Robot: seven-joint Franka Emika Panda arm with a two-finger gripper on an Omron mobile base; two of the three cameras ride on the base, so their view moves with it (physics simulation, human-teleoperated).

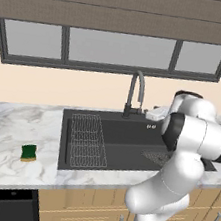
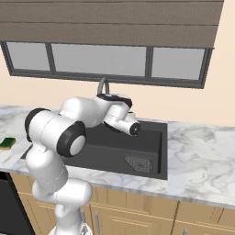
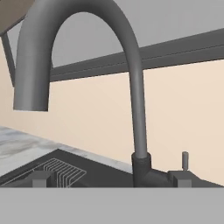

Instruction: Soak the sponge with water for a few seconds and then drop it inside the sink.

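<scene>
At far left in the left base view we note the sponge [image 1: 29, 153] lying flat on the marbled counter [image 1: 8, 131], well apart from the sink [image 1: 128, 135]: a small block with a dark green top layer over a yellow base, its long edges roughly square to the counter's front. The right base view catches it too, at the left margin [image 2: 7, 143], green face up. Moving right, we find the sink's matte black basin set into the counter, with a wire grid rack [image 1: 87, 142] lying in its left part and a mesh drain [image 1: 155, 156] toward the right. Behind the basin stands the dark curved faucet [image 1: 135, 93], spout arching toward the basin; in the hand view it looms close [image 3: 135, 87], its open mouth pointing down at upper left. The gripper [image 3: 113, 179] sits low in that view, facing the faucet's base, its two dark finger tips spread wide with nothing between them. We cannot make out the fingers in either base view, where the white arm [image 1: 189, 140] covers part of the sink.
</scene>
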